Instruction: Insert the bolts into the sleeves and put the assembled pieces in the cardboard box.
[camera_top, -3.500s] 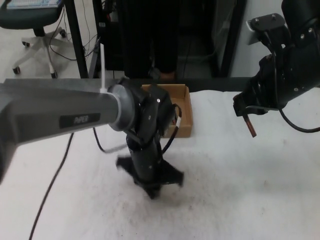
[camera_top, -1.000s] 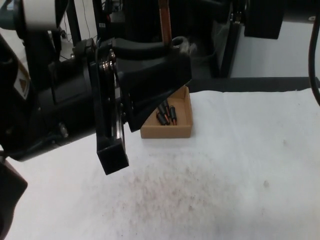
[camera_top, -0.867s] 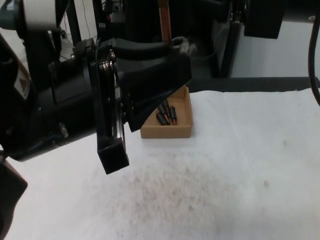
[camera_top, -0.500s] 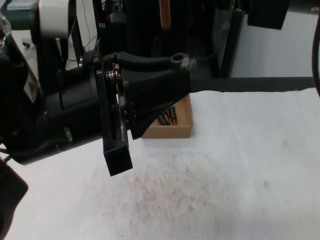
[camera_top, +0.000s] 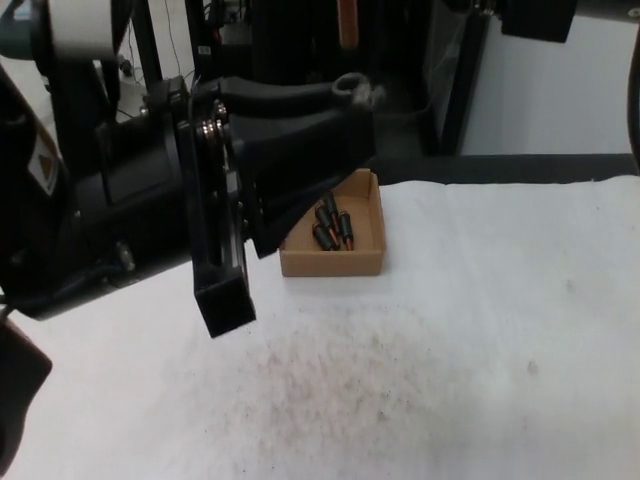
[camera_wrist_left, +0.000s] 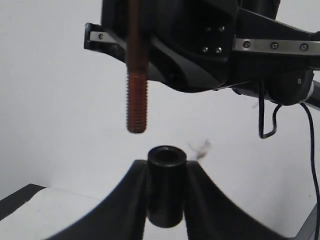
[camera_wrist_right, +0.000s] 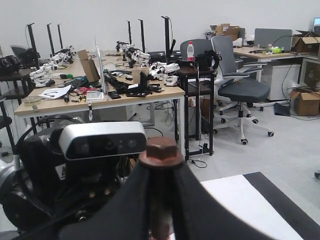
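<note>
My left gripper (camera_wrist_left: 166, 172) is shut on a black sleeve (camera_wrist_left: 166, 192), held upright with its open end up. A copper bolt (camera_wrist_left: 136, 80) hangs threaded end down just above and slightly to one side of that opening. My right gripper (camera_wrist_right: 160, 172) is shut on the bolt, whose hex head (camera_wrist_right: 160, 149) shows between its fingers. In the high view both are raised close to the camera: the sleeve (camera_top: 352, 90) sits under the bolt (camera_top: 347, 20). The cardboard box (camera_top: 330, 264) lies on the bench and holds several assembled pieces (camera_top: 330, 224).
White cloth (camera_top: 480, 350) covers the bench, bare to the right of and in front of the box. The left arm's bulky body (camera_top: 150, 210) hides the bench's left part. Black frame posts (camera_top: 455, 80) stand behind the bench.
The left arm has risen from the bench to near the camera with the sleeve. The bolt has come in from the right, shifted slightly right in the last half second, and now hangs above the sleeve.
</note>
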